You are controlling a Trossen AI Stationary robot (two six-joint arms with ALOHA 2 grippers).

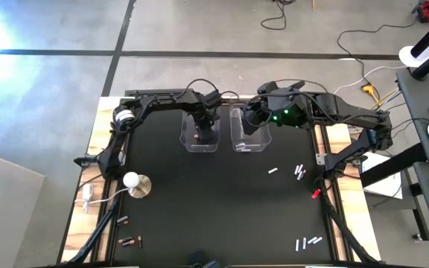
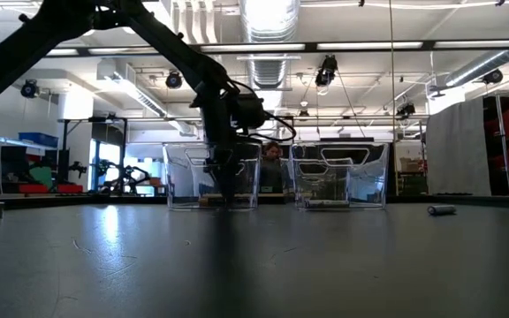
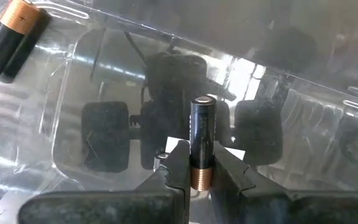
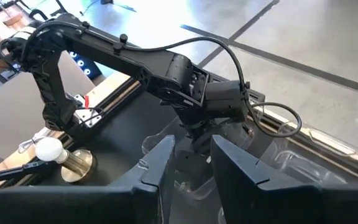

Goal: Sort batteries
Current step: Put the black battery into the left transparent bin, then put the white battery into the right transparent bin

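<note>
My left gripper [image 1: 204, 132] reaches down into the left clear bin [image 1: 188, 143] and is shut on a dark battery [image 3: 202, 134] with a copper end. Another dark battery [image 3: 10, 38] lies on that bin's floor. My right gripper [image 4: 191, 163] hovers open over the right clear bin [image 1: 238, 141] with nothing between its fingers. Silvery batteries [image 2: 327, 203] lie in the right bin. More silvery batteries [image 1: 299, 172] lie loose on the table's right side, and dark ones [image 1: 130, 240] near the front left corner. My left gripper pinches the dark battery between its two fingers [image 3: 180, 165] near the copper end [image 3: 202, 177]. It comes from above, pointing down, with the battery lying across the fingers. The battery's dark end [image 3: 204, 102] sticks out sideways from the fingers, tipped up toward the wrist camera.
A white round-based knob [image 1: 135, 183] stands at the table's left. A small red object [image 1: 316, 193] lies at the right edge. The two bins [image 2: 212, 177] sit side by side at the far middle. The middle of the black mat is bare.
</note>
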